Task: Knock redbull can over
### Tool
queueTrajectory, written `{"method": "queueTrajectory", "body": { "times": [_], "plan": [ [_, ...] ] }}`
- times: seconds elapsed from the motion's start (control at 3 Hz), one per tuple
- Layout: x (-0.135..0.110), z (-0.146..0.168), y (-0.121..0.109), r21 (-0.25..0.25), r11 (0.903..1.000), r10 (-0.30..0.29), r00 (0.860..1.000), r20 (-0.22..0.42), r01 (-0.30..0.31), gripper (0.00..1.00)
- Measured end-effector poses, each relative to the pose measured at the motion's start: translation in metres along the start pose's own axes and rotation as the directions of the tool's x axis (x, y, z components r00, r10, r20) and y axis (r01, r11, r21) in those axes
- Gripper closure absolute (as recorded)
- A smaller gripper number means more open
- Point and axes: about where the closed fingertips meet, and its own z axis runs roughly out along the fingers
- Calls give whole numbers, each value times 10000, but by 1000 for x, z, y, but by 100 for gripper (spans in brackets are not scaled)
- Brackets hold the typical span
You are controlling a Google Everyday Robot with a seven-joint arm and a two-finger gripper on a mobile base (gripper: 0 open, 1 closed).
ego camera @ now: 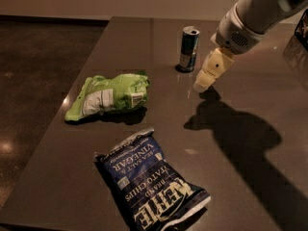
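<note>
1. The redbull can is seen standing upright, its long axis vertical, toward the far middle of the dark table.
2. The gripper is held low over the table just beside the can, on the right of the view and slightly nearer the camera; no contact is seen.
3. Whether the gripper is apart or together cannot be told from this angle.
4. From the gripper, the can lies leftward in the view and a little farther back, so a sideways sweep in that direction, struck high on the can's body, is judged to be what tips it.
5. A green chip bag and a blue Kettle sea salt and vinegar chip bag are left lying well apart from the can, nearer the camera.
</note>
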Motion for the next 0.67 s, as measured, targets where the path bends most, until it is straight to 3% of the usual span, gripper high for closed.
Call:
{"method": "queueTrajectory", "body": {
  "times": [0.33, 0.67],
  "plan": [
    [-5, 20, -28, 216, 9962, 837, 9953, 486, -849, 0],
    [-10, 35, -52, 376, 9865, 1543, 9812, 1159, -1595, 0]
  ]
}}
